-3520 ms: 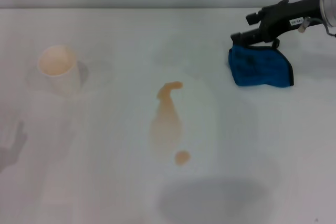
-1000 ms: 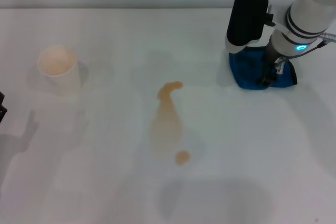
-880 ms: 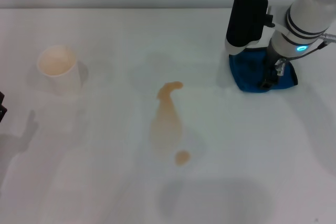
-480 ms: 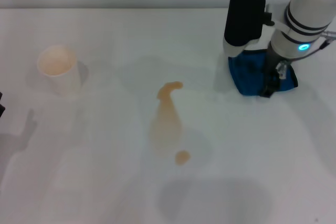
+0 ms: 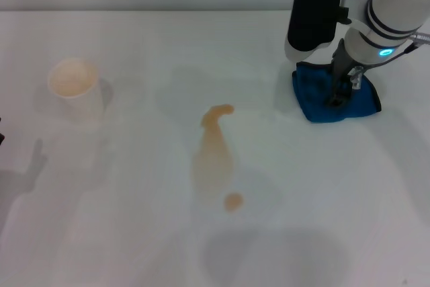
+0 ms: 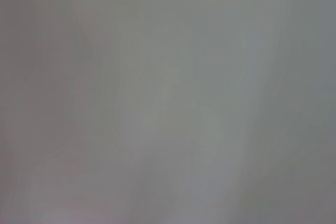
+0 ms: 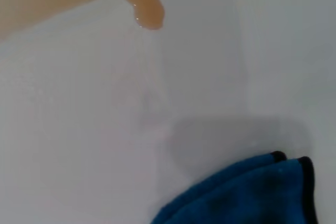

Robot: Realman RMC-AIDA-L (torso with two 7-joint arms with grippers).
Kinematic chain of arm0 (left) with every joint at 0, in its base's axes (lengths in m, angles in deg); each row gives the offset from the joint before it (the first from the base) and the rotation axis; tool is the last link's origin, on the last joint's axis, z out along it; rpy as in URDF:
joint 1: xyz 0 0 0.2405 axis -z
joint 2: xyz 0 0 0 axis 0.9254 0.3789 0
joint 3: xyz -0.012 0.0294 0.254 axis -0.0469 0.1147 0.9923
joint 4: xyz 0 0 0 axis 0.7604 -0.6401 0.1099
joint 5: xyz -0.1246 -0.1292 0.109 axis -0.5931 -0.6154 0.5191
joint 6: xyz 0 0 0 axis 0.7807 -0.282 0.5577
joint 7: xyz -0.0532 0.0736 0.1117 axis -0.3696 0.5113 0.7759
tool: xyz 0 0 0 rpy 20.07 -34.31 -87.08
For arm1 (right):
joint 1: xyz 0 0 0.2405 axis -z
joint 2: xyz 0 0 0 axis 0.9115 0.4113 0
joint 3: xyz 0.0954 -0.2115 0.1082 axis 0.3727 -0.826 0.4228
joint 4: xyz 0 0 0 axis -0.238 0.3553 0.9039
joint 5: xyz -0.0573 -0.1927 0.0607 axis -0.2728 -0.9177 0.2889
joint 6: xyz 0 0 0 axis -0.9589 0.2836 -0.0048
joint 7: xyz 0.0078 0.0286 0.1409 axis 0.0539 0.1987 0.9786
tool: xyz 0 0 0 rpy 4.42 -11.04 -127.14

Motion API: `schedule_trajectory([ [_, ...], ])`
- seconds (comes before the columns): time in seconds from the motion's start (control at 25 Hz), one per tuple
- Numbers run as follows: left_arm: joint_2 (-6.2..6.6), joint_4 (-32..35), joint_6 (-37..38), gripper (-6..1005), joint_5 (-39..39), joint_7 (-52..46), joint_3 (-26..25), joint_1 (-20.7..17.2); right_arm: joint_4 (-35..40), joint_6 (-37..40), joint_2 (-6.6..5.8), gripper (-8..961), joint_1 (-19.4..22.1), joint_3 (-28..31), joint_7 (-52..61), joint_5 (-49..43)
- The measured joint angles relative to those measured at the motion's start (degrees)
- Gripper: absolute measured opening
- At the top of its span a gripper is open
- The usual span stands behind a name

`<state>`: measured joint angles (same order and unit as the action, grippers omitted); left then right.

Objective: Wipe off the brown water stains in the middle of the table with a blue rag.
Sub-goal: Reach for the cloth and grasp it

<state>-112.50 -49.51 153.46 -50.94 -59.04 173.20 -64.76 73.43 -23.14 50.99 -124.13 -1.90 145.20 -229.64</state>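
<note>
Head view, wiping task, rag pickup stage. Right gripper (image 5: 334,102) lowered straight down onto the blue rag (image 5: 356,102), arm upright above it; jaws buried in the cloth, opening not discernible, so grip cannot be confirmed. Rag lying bunched on the worktop (image 5: 134,233), far and to the robot's right of the stain, well apart from it.

Brown stain (image 5: 213,156) in the middle of the worktop: long teardrop patch with its narrow hooked tip toward the far edge, plus a small round dot (image 5: 233,201) just beyond the near end. Long axis running far to near, roughly in line with the robot's forward direction. Hooked tip the part of the stain nearest the rag; same tip seen in the right wrist view (image 7: 149,17), with bare worktop between it and the rag (image 7: 252,192).

White cup (image 5: 74,89) far and to the left of the stain, clear of the likely wiping path.

Left gripper out of sight, parked off the left edge; right arm plainly the nearer. Likely next move: rag carried leftward and nearer, to the hooked tip, then drawn along the long axis.
</note>
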Motion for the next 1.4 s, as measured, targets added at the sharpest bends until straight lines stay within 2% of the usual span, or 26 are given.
schedule_trajectory([
  [0.36,-0.03,0.02,0.04,862,0.00,-0.04,0.08,0.02,-4.88,-7.45,0.19,639,0.49,-3.45,0.97,0.24],
  [0.56,-0.08,0.09,0.04,861,0.01,-0.04,0.09,0.01,-4.13,-3.15,0.19,638,0.23,-3.60,0.68,1.03],
  [0.76,-0.03,0.20,0.04,861,0.03,-0.05,-0.27,0.06,-0.18,4.07,0.06,637,0.29,-3.62,0.03,2.28],
  [1.0,0.07,-0.11,-0.01,861,0.03,-0.04,-0.41,0.46,2.87,5.91,-0.13,636,0.59,-3.46,-0.12,3.37],
  [1.16,0.09,-0.11,-0.05,862,0.03,-0.05,-0.44,0.63,2.53,4.05,-0.11,635,0.65,-3.44,-0.12,3.29],
  [1.4,0.09,-0.09,-0.08,862,0.03,-0.05,-0.34,0.59,-0.66,-3.35,0.08,634,0.78,-3.81,0.48,2.69],
])
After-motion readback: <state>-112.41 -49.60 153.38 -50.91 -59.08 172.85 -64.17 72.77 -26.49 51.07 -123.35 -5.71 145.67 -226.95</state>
